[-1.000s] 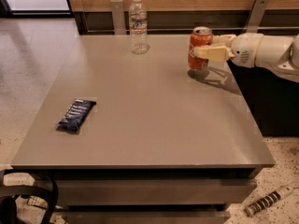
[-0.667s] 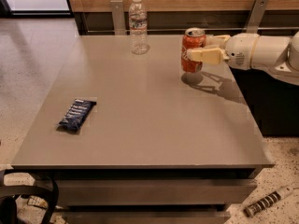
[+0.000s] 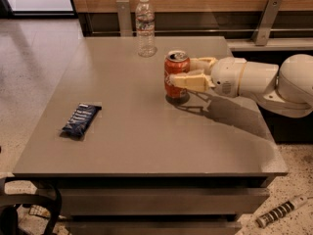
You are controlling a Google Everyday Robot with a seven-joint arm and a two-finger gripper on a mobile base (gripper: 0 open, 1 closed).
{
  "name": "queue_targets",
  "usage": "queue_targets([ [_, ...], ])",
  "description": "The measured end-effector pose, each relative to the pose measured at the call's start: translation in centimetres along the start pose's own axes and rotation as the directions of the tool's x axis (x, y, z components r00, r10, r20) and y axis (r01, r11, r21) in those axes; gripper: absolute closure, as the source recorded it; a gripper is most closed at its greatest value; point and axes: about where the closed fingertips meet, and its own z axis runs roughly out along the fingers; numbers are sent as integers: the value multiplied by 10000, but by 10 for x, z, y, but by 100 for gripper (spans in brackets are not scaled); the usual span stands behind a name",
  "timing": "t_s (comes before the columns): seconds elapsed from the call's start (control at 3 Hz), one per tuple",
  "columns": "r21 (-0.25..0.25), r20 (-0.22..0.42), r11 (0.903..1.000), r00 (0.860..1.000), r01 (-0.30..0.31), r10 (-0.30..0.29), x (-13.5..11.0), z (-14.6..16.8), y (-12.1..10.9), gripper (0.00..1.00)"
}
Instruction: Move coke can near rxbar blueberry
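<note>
The coke can is red-orange with a silver top and stands upright near the middle of the grey table, held just above its shadow. My gripper reaches in from the right and is shut on the can, one pale finger in front of it and one behind. The rxbar blueberry, a flat dark navy wrapper, lies on the left part of the table, well to the left of the can and nearer the front edge.
A clear plastic water bottle stands at the table's back edge, behind and left of the can. Metal rail posts run behind the table. A ribbed cylinder lies on the floor at the front right.
My gripper has carried the coke can to the left and toward the front, from the table's back right to near its middle. The rxbar and the bottle have not moved.
</note>
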Motion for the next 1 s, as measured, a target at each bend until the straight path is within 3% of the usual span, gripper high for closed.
queue_targets([
  [0.67, -262, 300, 9933, 9932, 1130, -1122, -33, 14, 66, 100],
  [1.0, -501, 240, 9913, 9924, 1215, -1204, -36, 27, 91, 100],
])
